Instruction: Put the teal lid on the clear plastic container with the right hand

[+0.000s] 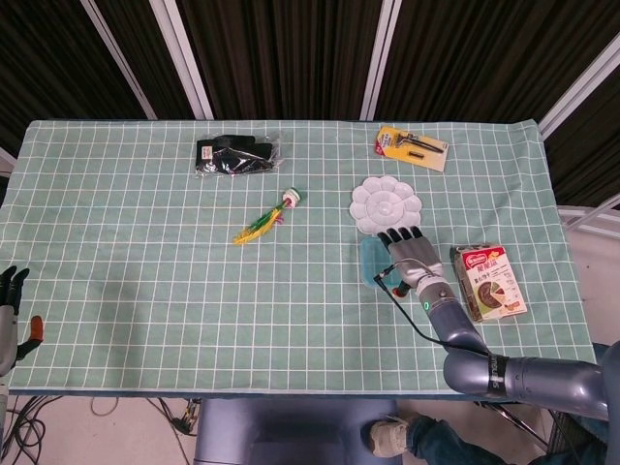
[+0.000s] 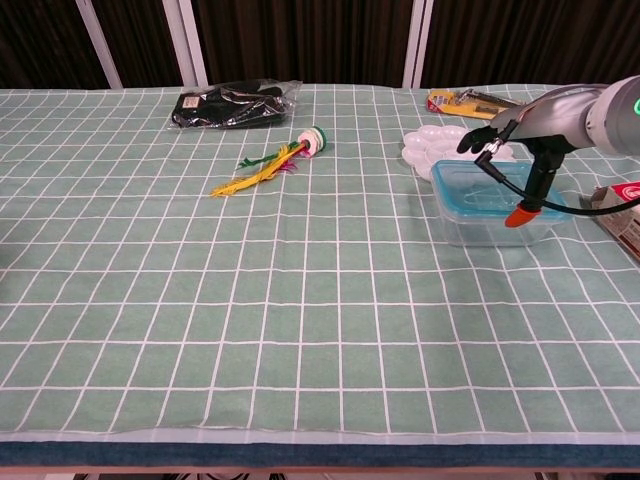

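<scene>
Green checked cloth — right robot hand spread above teal lid — dark curtains behind.

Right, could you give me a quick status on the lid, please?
Right hand over teal lid, lid seated on clear container. Left hand idle off table's edge. Nothing in the way.

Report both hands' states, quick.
Left hand: at the table's left edge, fingers apart, holding nothing.
Right hand: just above the teal lid atop the clear plastic container; grip cannot be told.
</scene>
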Action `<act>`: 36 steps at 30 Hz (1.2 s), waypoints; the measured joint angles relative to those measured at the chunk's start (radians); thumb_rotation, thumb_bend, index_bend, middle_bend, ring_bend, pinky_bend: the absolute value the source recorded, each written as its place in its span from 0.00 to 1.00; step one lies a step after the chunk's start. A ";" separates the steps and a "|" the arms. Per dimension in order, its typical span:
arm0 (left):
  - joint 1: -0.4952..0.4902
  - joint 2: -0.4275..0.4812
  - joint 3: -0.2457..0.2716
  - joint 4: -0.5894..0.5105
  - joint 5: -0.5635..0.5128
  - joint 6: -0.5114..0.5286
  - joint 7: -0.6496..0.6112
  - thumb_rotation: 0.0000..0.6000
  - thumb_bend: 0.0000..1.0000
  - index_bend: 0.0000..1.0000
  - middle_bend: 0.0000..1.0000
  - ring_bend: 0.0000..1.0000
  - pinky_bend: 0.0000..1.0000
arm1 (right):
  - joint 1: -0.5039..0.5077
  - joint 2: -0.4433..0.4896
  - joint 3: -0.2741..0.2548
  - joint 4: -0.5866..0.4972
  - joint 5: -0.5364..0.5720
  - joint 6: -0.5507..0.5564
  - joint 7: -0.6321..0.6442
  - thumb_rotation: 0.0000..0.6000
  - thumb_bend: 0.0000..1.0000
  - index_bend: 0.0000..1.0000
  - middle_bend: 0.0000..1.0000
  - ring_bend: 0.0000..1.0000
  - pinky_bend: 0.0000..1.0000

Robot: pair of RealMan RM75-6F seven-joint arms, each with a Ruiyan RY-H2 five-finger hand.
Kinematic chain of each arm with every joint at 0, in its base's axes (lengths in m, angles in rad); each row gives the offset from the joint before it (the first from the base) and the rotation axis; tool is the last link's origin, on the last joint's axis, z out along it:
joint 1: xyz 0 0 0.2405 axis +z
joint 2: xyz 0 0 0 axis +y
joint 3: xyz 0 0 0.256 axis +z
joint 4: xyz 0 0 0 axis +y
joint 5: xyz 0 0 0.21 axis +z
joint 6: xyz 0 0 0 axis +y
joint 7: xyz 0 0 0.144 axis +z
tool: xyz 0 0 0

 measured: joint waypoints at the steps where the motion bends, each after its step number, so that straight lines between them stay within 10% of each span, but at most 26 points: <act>1: 0.000 0.000 0.000 0.001 0.000 0.000 0.000 1.00 0.53 0.06 0.00 0.00 0.00 | 0.001 0.001 0.000 -0.002 0.003 0.002 -0.001 1.00 0.24 0.00 0.07 0.00 0.00; 11: 0.000 -0.001 0.002 0.001 0.002 -0.001 0.000 1.00 0.52 0.06 0.00 0.00 0.00 | -0.003 0.050 0.011 -0.057 0.006 0.041 0.004 1.00 0.24 0.01 0.06 0.00 0.00; 19: -0.002 -0.002 0.005 -0.003 -0.001 -0.007 0.007 1.00 0.53 0.06 0.00 0.00 0.00 | -0.070 0.098 0.027 -0.109 -0.171 0.100 0.101 1.00 0.42 0.36 0.06 0.00 0.00; 26: -0.003 -0.004 0.005 -0.006 0.001 -0.007 0.011 1.00 0.53 0.06 0.00 0.00 0.00 | -0.181 0.095 0.027 -0.071 -0.422 0.134 0.268 1.00 0.52 0.42 0.06 0.00 0.00; 36: -0.003 -0.002 0.005 -0.006 -0.006 -0.009 0.009 1.00 0.53 0.06 0.00 0.00 0.00 | -0.217 0.063 0.044 -0.021 -0.438 0.120 0.272 1.00 0.52 0.52 0.06 0.00 0.00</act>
